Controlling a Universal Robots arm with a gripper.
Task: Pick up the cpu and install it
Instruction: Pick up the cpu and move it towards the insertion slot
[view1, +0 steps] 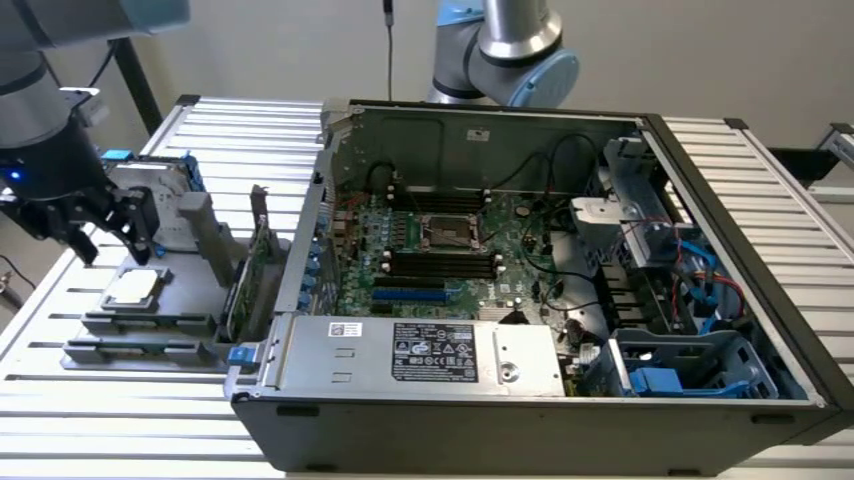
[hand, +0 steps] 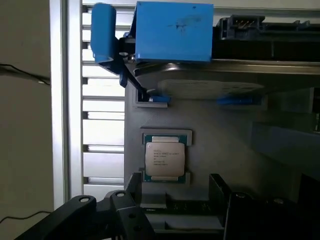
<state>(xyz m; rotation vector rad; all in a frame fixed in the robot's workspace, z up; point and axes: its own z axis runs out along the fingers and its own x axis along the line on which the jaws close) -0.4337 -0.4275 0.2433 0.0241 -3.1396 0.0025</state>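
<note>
The cpu (view1: 134, 288) is a small flat silver square lying in a recess of the grey parts holder (view1: 187, 300), to the exterior view's left of the open computer case. My gripper (view1: 104, 232) hangs just above and slightly behind it, open, with nothing between its black fingers (view1: 135, 222). In the wrist view the cpu (hand: 165, 160) lies flat in its seat with printed text on top, and the gripper (hand: 172, 217) stands apart from it, one dark finger (hand: 117, 212) on each side of the gap. The empty processor socket (view1: 447, 232) sits mid-motherboard.
A hard drive with blue brackets (hand: 172, 32) stands on the holder behind the cpu. An upright card (view1: 254, 265) stands between holder and case. The case (view1: 534, 395) has tall walls, a power supply (view1: 434, 352) at the front and cables (view1: 567, 300) beside the motherboard. A second arm (view1: 514, 50) stands behind.
</note>
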